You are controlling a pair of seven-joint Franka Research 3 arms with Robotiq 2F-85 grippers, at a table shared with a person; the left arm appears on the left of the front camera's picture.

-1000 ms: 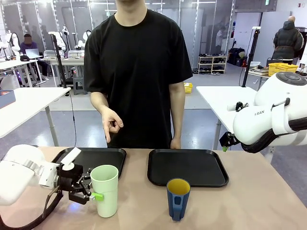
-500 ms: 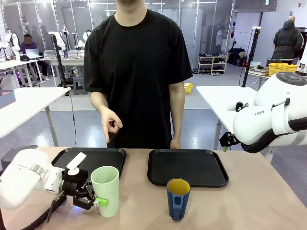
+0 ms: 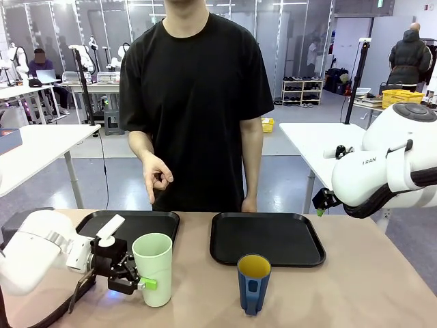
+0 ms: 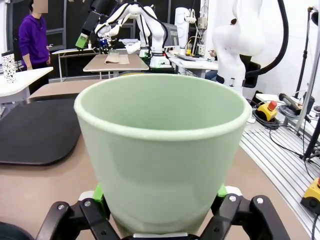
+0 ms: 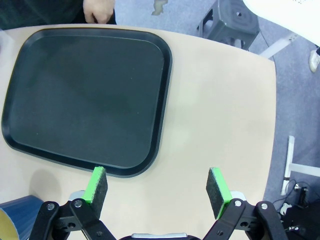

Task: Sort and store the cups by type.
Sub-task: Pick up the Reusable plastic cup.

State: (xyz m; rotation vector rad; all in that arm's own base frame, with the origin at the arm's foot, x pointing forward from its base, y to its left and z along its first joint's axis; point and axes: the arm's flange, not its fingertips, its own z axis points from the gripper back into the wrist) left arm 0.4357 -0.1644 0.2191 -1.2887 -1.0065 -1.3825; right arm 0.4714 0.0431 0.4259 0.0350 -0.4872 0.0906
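left pincer (image 3: 140,279): clamped on green tumbler (image 3: 154,266)
green tumbler: upright, near-left worktop (image 3: 355,287), just before left tray (image 3: 147,222)
right pincer (image 5: 157,186): wide, empty
blue mug (image 3: 253,283): upright, just before right tray (image 3: 266,236)

**Colours around the 2 grippers**

Between the left gripper's (image 4: 159,207) green pads (image 4: 98,193) sits a pale-green tumbler (image 4: 162,150). Beyond the black right gripper (image 5: 157,187), also green-padded, are a dark-blue mug (image 5: 17,210) with a yellow inside, 1 plain black tray (image 5: 85,95) and the tan table (image 5: 215,110). The person's shirt (image 3: 194,89) is black.
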